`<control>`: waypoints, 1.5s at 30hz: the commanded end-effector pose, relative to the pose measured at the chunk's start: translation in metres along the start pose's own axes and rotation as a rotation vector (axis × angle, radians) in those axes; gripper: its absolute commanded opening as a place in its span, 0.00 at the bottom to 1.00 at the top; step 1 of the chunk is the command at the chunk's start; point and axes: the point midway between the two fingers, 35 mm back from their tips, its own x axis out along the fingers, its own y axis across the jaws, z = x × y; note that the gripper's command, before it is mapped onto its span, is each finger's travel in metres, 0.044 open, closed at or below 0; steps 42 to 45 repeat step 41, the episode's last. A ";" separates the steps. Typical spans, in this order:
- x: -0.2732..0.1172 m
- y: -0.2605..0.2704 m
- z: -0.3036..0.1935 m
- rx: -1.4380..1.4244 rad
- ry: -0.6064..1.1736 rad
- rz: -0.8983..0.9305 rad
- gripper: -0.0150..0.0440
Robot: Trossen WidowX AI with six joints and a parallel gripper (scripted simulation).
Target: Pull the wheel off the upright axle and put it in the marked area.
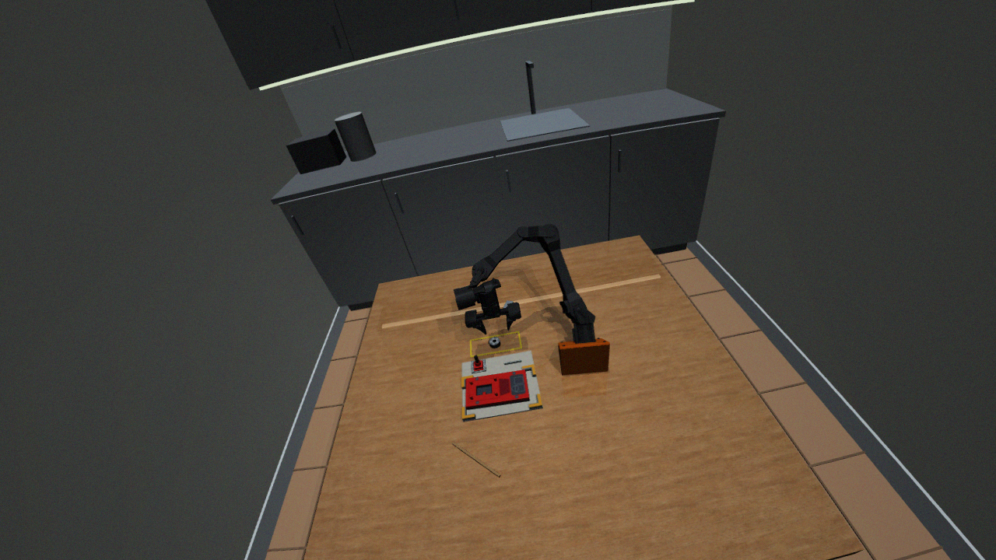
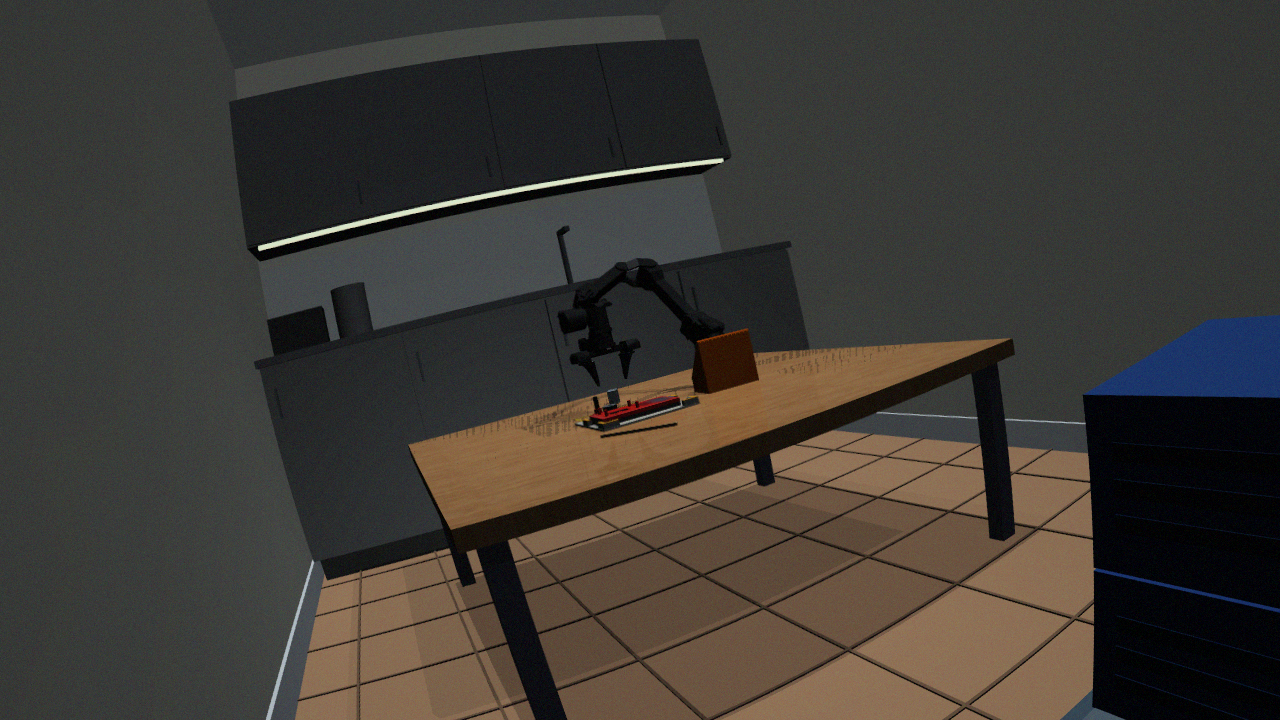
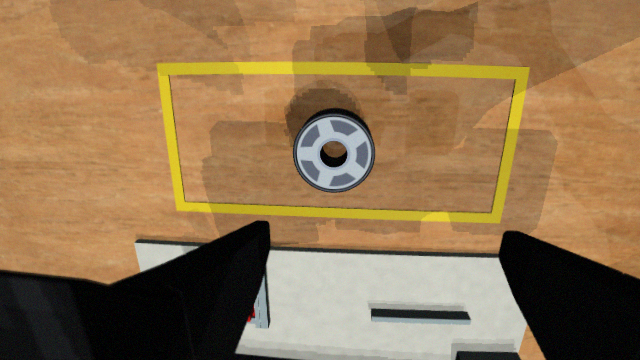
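The wheel [image 1: 494, 342] [image 3: 327, 174], grey-faced with a black rim, lies flat inside the yellow marked area [image 1: 520, 340] [image 3: 225, 68], clear of its outline. Bare table shows through its hole. My gripper [image 1: 497, 330] [image 2: 611, 381] [image 3: 384, 239] is open and empty. It is raised above the table, with both fingers apart from the wheel. The upright axle [image 1: 477, 359] [image 2: 596, 404] stands bare on its red base at a corner of the pale board [image 3: 320, 280]. In the exterior view I cannot make out the wheel.
A red panel [image 1: 492, 400] lies on the pale board, beside a thin dark bar [image 3: 420, 316]. An orange-brown block [image 1: 583, 358] [image 2: 726, 362] stands by the arm's base. A small grey block [image 2: 613, 395] stands behind the board. A thin rod [image 1: 475, 460] lies in front.
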 end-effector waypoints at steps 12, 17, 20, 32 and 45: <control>-0.037 -0.061 -0.025 -0.006 -0.002 -0.001 1.00; -0.037 -0.061 -0.025 -0.006 -0.002 -0.001 1.00; -0.037 -0.061 -0.025 -0.006 -0.002 -0.001 1.00; -0.037 -0.061 -0.025 -0.006 -0.002 -0.001 1.00; -0.037 -0.061 -0.025 -0.006 -0.002 -0.001 1.00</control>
